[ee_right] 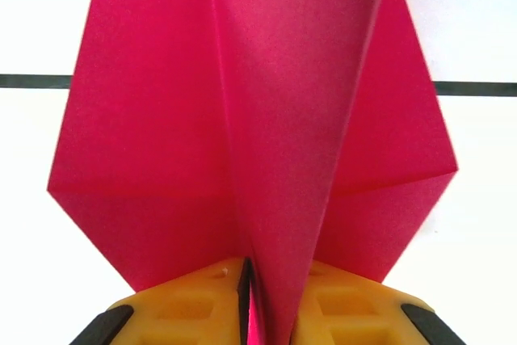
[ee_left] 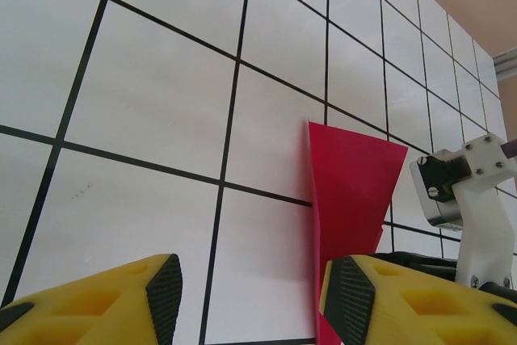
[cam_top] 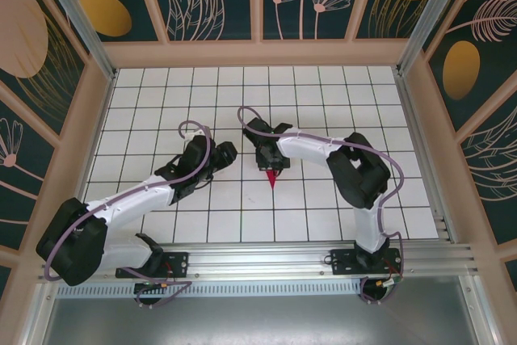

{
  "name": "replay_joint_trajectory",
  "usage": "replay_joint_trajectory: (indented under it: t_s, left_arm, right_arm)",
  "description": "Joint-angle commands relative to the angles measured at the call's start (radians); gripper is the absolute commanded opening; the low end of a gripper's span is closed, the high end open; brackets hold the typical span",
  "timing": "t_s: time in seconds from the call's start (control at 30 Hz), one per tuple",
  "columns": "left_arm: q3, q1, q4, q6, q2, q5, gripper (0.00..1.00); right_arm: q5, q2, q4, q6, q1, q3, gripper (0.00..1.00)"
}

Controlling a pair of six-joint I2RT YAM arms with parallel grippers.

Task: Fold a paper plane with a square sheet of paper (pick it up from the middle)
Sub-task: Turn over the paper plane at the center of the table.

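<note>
Two-arm step, judged as: setting the centre crease of the paper plane (ee_right: 242,119).

1. Locate the magenta-red paper near the middle of the white tiled tabletop (cam_top: 323,86), already folded to a pointed shape, with the nose aimed toward the arm bases.
2. Confirm the position of the right gripper (cam_top: 271,161): yellow fingers (ee_right: 186,313) slightly apart around the centre fold, with one flap spreading out to each side beyond them.
3. Confirm the left gripper (ee_left: 254,292) just beside the paper on its left, fingers apart, holding nothing. Contact between its nearer finger and the narrow end of the paper: cannot tell.
4. Apply firm, even pressure with the right fingers to prevent slipping and to avoid a skewed crease.
5. Bring the left fingers in along the fold line, not across a flap. Close on the doubled centre layer only.
6. Avoid pulling the two grips apart, since thin paper is likely to tear at the crease.
7. Check both flaps for equal spread before releasing either grip.

Contact between the paper and the tabletop: not determinable from these views.
</note>
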Motion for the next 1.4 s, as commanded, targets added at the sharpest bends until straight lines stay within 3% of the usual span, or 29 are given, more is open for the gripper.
replay_joint_trajectory:
  t_s: [0.0, 0.13, 0.57, 0.67, 0.9, 1.07, 1.37]
  left_arm:
    - [-0.009, 0.007, 0.011, -0.009, 0.006, 0.012, 0.57]
    - [-0.008, 0.006, 0.012, -0.008, 0.009, 0.015, 0.57]
    - [-0.003, 0.008, 0.014, -0.007, 0.014, 0.017, 0.56]
    - [-0.006, 0.008, 0.012, -0.012, 0.004, 0.007, 0.56]
    - [-0.003, 0.009, 0.008, -0.006, -0.002, 0.000, 0.56]
    - [-0.003, 0.009, 0.010, -0.004, 0.000, 0.004, 0.56]
    - [0.002, 0.010, -0.007, 0.019, -0.035, -0.030, 0.56]
  right_arm:
    - [-0.001, 0.053, -0.021, -0.023, 0.004, 0.018, 0.22]
    - [-0.012, 0.084, -0.020, -0.029, 0.010, 0.006, 0.30]
    - [0.062, 0.040, -0.070, -0.030, 0.013, 0.067, 0.28]
    - [0.045, 0.042, -0.048, -0.033, 0.012, 0.053, 0.33]
    - [-0.010, 0.145, -0.016, -0.019, 0.010, 0.027, 0.31]
    - [0.013, 0.093, -0.040, -0.026, 0.012, 0.071, 0.33]
    - [0.053, -0.022, -0.084, -0.025, 0.010, 0.142, 0.45]
